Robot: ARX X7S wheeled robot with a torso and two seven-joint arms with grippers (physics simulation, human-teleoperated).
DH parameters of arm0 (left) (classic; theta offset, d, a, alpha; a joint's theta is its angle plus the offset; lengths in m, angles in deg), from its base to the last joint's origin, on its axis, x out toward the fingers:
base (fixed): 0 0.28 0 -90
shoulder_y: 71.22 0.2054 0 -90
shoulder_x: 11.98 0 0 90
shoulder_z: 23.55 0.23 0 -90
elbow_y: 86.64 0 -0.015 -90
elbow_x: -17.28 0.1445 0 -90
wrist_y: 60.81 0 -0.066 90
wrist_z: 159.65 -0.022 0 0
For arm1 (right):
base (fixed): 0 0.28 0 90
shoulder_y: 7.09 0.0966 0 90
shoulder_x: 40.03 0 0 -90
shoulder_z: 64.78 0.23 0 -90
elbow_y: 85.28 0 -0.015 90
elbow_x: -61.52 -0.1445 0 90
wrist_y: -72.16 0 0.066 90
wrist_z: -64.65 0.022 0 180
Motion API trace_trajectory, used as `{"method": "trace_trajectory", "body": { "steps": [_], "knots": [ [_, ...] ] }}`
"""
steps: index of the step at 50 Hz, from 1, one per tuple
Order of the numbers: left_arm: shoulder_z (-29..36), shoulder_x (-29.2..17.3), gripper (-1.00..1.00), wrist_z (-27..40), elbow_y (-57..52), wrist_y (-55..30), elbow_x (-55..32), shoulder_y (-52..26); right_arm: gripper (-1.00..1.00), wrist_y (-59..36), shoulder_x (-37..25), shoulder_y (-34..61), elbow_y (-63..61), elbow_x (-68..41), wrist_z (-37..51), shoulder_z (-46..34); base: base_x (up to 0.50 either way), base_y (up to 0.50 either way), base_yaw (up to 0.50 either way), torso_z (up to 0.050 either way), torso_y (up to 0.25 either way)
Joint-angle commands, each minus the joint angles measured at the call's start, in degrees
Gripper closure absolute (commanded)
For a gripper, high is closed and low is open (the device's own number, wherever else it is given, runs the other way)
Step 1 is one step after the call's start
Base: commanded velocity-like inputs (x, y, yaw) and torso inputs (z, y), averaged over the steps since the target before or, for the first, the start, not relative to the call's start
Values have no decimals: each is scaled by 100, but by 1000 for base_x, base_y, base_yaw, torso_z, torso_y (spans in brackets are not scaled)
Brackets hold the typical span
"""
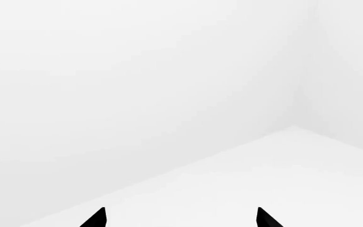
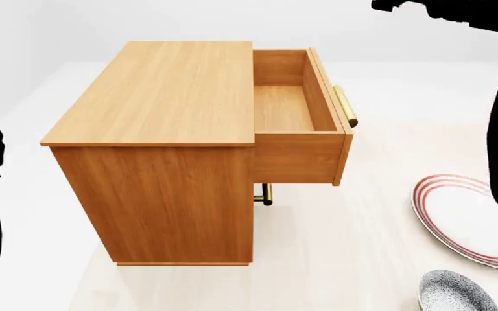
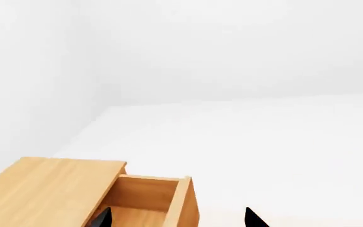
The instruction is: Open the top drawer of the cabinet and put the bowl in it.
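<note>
Top drawer (image 2: pixel 294 107) is pulled well out of the cabinet (image 2: pixel 158 162), inside bare, brass handle (image 2: pixel 345 105) facing the robot's right. So the opening step looks done; bowl transfer is what's left.

Bowl (image 2: pixel 456 291) sits on the pale bench (image 2: pixel 336 259) at the lower right of the head view, just beside the red-ringed plate (image 2: pixel 461 217) and well apart from the drawer. Nothing is touching it.

Right gripper (image 3: pixel 176 218): only the two dark tips show in its wrist view, spread apart with nothing between them, so jaws open and empty. It hangs high, looking down over the cabinet top and drawer. Left gripper (image 1: pixel 180 217): same, tips apart, jaws open and empty, facing blank white wall and floor.

Next move, my read: right arm is the closer one, so drop it down to the bowl, pinch the rim, lift clear of the plate, carry over the drawer front and lower in. A second drawer's handle (image 2: pixel 266 193) pokes out below; keep clear.
</note>
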Motion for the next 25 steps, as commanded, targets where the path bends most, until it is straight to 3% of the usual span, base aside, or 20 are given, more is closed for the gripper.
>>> {"method": "trace_trajectory", "body": {
  "steps": [1, 17, 25],
  "knots": [
    [78, 17, -100, 13, 0, -3, -4, 16, -100, -507, 536, 878, 791, 346, -532, -1422, 0, 0, 0, 0, 0],
    [92, 49, -100, -3, 0, 42, -14, 122, -100, -1569, 765, 263, 798, -923, -1167, -3560, 0, 0, 0, 0, 0],
    [65, 41, -100, -19, 0, 35, -22, 133, -100, -1781, 827, 367, 798, -1430, -1170, -4091, 0, 0, 0, 0, 0]
  ]
}}
